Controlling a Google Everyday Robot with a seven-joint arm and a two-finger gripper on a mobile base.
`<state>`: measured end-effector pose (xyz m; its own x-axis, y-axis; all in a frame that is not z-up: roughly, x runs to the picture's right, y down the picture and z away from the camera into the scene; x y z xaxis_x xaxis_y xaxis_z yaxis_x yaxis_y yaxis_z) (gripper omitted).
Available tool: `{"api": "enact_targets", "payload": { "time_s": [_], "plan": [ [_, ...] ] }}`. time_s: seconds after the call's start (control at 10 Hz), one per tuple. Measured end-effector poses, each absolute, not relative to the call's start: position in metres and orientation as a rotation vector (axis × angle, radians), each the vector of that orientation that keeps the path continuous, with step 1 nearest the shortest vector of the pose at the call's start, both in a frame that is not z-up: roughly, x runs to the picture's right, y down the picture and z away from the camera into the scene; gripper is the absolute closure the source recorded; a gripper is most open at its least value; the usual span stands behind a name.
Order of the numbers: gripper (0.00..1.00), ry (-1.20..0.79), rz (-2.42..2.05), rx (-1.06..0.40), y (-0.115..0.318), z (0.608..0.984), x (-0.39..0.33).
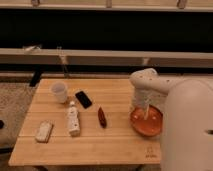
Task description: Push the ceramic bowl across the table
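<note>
- orange-red and glossy inside, the ceramic bowl [146,121] is sitting wide, shallow and upright at about four o'clock on the table [90,145], close to its right edge.
- the gripper [145,111] is reaching down from the white arm [145,87] into or against the bowl's upper half; whether it is wide, narrow or holding anything, i cannot tell.
- the near rim is lying close to the table's right edge, so a push toward three or five o'clock is risking a drop off the table.
- a push toward nine o'clock is risking a knock into the dark red object [102,117], then the white bottle [73,119].
- contact high on the rim could be tipping the bowl instead of sliding it.
- the white cup [59,92] and black phone [83,99] are lying close together, toward ten o'clock.
</note>
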<state>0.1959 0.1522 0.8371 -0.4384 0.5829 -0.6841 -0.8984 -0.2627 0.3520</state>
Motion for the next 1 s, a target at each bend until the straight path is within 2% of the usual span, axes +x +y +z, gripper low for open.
{"api": "enact_targets", "payload": {
  "time_s": [1.0],
  "plan": [
    [0.35,0.956,1.915,-0.507,0.152,0.833,0.219]
  ]
}}
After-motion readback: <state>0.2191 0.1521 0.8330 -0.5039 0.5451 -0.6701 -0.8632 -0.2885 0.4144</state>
